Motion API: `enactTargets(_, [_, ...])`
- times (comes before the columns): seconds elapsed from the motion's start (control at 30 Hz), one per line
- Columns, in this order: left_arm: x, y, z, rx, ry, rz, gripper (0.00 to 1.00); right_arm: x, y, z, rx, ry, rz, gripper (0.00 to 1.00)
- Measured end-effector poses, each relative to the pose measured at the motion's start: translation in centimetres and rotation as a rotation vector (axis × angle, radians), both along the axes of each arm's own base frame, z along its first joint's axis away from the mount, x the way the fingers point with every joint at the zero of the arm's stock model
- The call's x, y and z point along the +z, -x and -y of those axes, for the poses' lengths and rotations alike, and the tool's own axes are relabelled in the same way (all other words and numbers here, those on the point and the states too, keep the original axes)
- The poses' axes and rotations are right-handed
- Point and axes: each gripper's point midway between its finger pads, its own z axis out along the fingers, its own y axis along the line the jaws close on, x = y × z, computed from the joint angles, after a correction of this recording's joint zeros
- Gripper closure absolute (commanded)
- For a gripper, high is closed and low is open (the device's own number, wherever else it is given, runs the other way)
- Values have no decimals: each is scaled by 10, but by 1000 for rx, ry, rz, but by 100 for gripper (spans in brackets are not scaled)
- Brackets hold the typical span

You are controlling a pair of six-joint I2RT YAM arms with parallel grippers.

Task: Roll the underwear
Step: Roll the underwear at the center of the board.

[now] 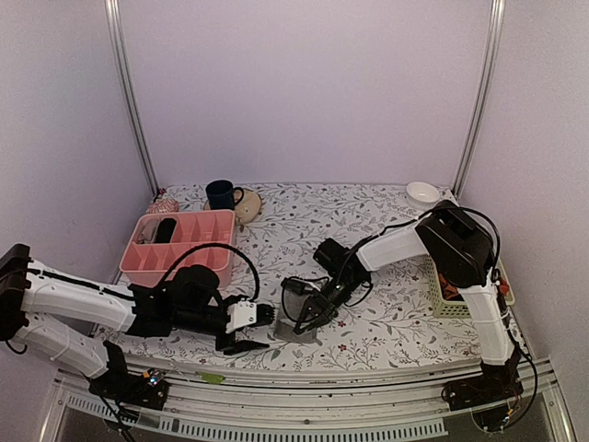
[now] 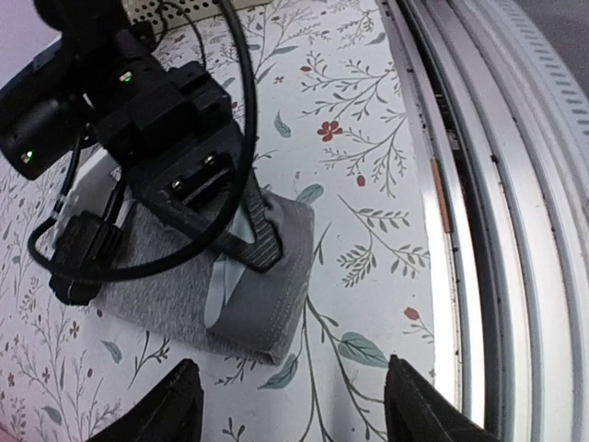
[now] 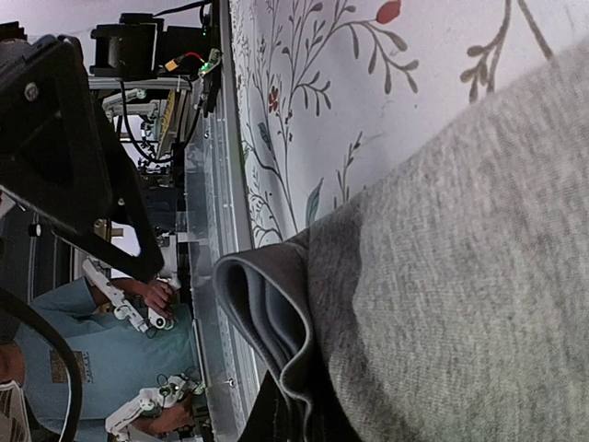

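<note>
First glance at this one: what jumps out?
The right gripper is planted on the folded grey underwear at front centre. The left gripper sits just left of it, jaws open. A pink tray stands out further back on the left.

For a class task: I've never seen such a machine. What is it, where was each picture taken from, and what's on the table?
Two robot arms are bolted at the near edge of a table. One picture looks down on both; the other two come from cameras on each wrist. The right gripper presses on the folded grey underwear; whether it grips is unclear. The left gripper is open, close by. Also on the table: pink tray, dark mug, white bowl, basket.
</note>
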Motion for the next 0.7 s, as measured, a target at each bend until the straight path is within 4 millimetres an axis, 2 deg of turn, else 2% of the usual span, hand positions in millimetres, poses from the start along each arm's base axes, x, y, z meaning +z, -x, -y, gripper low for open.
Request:
enactTargets(0.1, [-11,1,14,-58,-37,41,40,2,-1,0,-8,0,-41,100])
enactTargets(0.3, [-21,-8,33,-116,-64,135,43,5,-3,-1,-18,-5,-100,100])
enactTargets(0.6, [-51,-18,42,-148,-139,199,48,6,-5,0,-22,-3,-119,100])
enactTargets(0.67, [-56,-22,44,-145,-159,214,54,6,-5,0,-22,-2,-119,100])
enactTargets(0.7, [-58,-24,45,-145,-168,224,61,6,-5,0,-22,-2,-119,100])
